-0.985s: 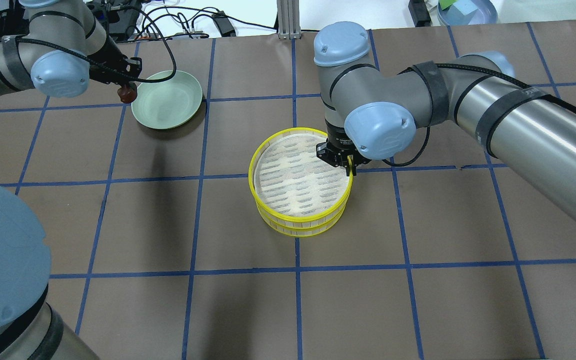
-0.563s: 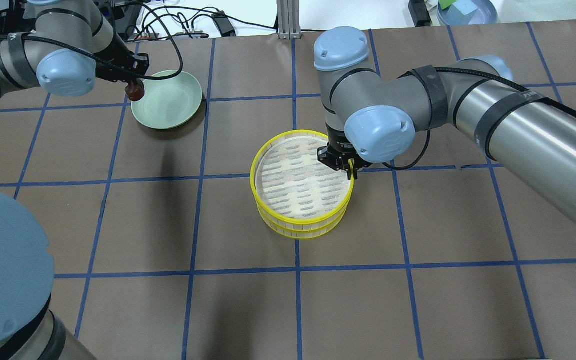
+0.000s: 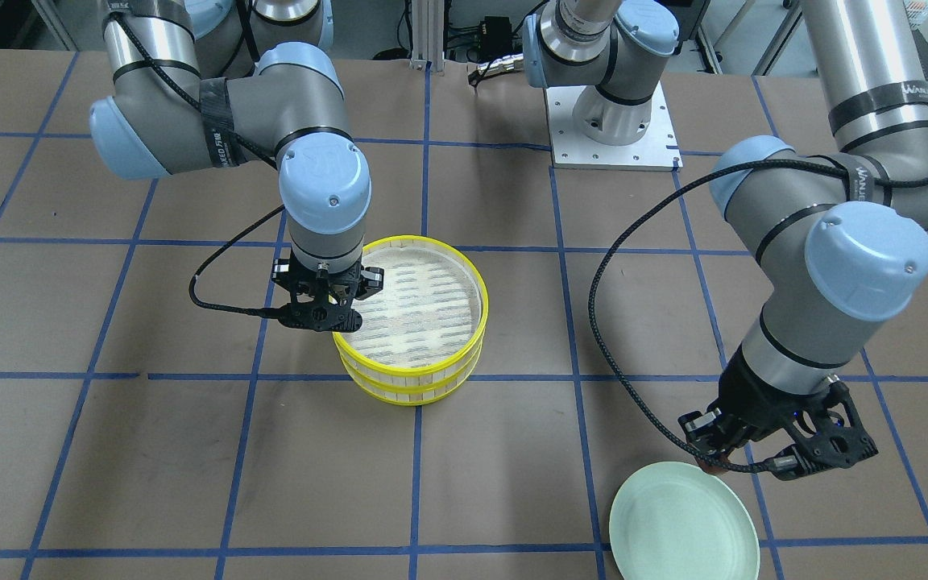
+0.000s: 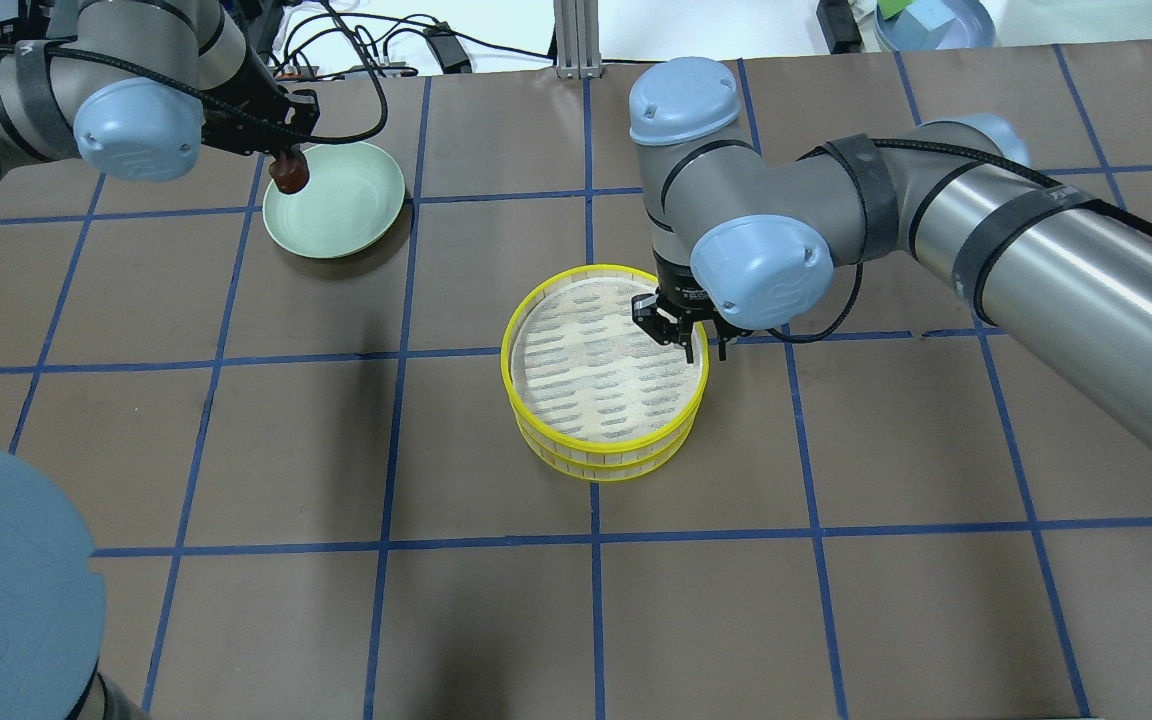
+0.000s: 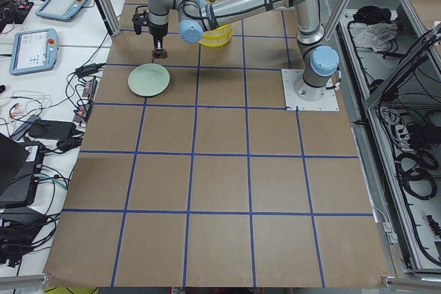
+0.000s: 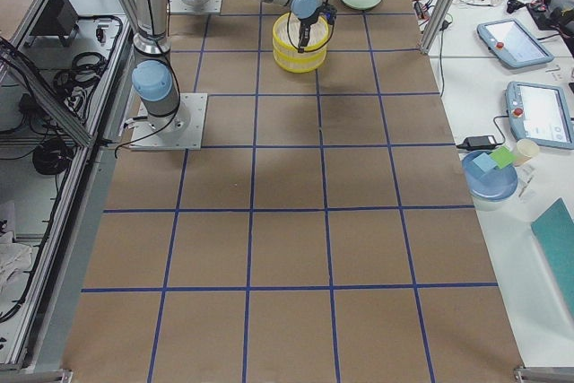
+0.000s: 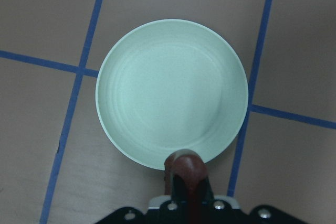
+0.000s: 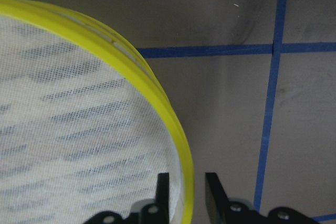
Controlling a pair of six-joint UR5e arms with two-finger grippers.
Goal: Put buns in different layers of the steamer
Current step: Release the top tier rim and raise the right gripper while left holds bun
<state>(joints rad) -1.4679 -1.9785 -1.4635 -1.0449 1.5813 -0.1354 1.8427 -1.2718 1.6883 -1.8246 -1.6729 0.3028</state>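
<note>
One brown bun (image 7: pixel 185 167) clamped in left claw (image 4: pixel 287 168), right claw (image 8: pixel 187 179) parted astride rim of upper tray (image 8: pixel 131 61)

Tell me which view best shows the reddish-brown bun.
Left wrist-mounted: the reddish-brown bun is large, held by the left end effector at the green plate's edge. Overhead shows it small; front-facing nearly hides it.

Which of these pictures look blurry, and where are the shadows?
Left wrist view: the dark reddish-brown bun, close to the lens, looks soft; the pale green plate is sharper. Overhead view: broad soft arm shadows cross the brown table cover. Right wrist view: yellow tray rim crisp.
</note>
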